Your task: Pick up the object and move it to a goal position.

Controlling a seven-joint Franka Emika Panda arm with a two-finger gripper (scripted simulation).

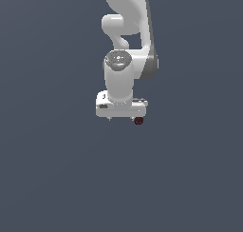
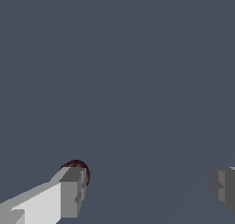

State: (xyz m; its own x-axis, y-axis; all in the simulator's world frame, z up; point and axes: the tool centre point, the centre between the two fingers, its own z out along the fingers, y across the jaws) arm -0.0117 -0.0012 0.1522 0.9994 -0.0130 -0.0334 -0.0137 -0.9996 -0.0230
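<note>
**Red lump off-centre, behind one finger, not in the gap**

Hand [image 1: 121, 116] low over the plain grey counter [image 1: 57, 178], wide open; in the wrist view one grey finger [image 2: 69, 191] at one edge of the frame and the other [image 2: 224, 187] far across at the opposite edge, nothing but bare counter in the span between them.

Small dark red lump [image 1: 138, 120] sitting on the counter just under the end of the hand toward the exterior view's right; roundish and speckled, with no clear long axis, so no favoured turn of the wrist for gripping it.

In the wrist view, same lump [image 2: 79, 170] peeking out from behind the tip of the near finger, mostly hidden by it; right against the finger, or just beside it; contact impossible to tell from these pictures.

Judged from this: not yet lined up for a grasp; lump at one finger rather than midway between the two; closing now likely to nudge or roll it rather than pinch it. Needed next, by this reading: a sideways shift of the hand toward the exterior view's right, along the line joining the fingers, until the lump lies in the middle of the gap; then down and shut. No goal marker visible in either view.
</note>
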